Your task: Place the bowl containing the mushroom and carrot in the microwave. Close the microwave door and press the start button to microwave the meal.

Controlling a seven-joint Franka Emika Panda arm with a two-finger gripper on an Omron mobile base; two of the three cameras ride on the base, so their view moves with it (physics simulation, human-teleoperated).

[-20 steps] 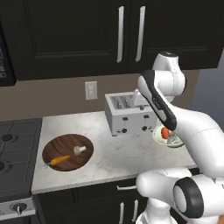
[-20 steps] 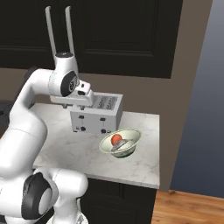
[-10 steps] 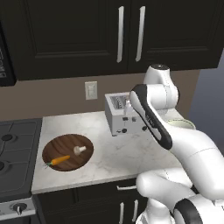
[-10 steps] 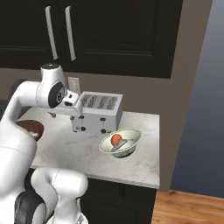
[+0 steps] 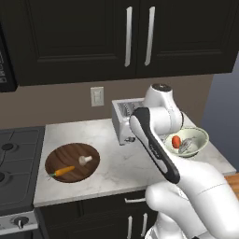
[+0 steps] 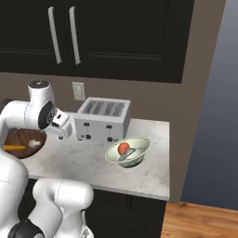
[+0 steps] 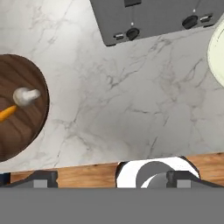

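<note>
Bowl (image 7: 19, 109) (mushroom (image 7: 25, 96), carrot (image 7: 8, 113) inside) left of tool (image 7: 111, 179)

no legible text, labels or numbers anywhere

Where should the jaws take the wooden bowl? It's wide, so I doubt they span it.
Likely the rim of the bowl, from above: it is wide and shallow, sits flat on the counter, and the mushroom lies toward the right edge and the carrot over the near-left rim, leaving the near-right edge free.
</note>
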